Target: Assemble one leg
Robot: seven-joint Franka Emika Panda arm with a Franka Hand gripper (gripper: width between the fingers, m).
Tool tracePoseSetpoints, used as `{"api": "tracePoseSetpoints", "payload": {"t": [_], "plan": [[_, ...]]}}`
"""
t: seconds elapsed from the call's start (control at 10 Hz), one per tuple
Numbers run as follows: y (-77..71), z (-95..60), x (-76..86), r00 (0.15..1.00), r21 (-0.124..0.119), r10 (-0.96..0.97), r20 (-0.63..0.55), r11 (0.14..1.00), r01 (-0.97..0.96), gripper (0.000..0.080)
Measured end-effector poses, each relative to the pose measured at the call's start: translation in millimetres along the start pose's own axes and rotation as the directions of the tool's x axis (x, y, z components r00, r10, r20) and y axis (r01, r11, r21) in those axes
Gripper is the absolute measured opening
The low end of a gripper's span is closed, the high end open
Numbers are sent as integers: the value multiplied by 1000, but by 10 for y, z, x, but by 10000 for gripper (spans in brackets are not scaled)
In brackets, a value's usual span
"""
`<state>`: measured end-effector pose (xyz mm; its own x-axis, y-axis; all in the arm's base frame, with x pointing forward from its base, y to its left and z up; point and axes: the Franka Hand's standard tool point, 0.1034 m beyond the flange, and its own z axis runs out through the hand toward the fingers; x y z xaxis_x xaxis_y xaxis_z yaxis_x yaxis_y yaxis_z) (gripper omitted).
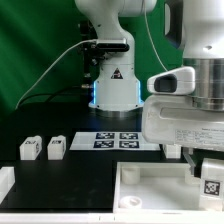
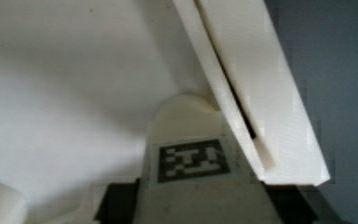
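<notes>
My gripper is shut on a leg, a small white post with a black-and-white tag. It holds the leg over the large white rimmed panel, near the panel's corner at the exterior view's right. In the wrist view the leg sits between my dark fingers, and its far end lies close beside the panel's raised rim, over the panel's floor. I cannot tell whether the leg touches the panel. Two more legs lie on the black table at the exterior view's left.
The marker board lies flat in front of the robot base. Another white part shows at the exterior view's left edge. A cable runs from the base toward the left.
</notes>
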<state>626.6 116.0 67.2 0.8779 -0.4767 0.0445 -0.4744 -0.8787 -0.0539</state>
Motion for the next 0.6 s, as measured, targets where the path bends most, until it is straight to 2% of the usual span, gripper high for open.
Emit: {"api": "tracePoseSetpoints", "payload": {"t": [0.3, 0.6], "plan": [[86, -8, 33, 990, -33, 141, -9, 989, -141, 310], [105, -9, 44, 991, -34, 137, -10, 990, -137, 310]]}}
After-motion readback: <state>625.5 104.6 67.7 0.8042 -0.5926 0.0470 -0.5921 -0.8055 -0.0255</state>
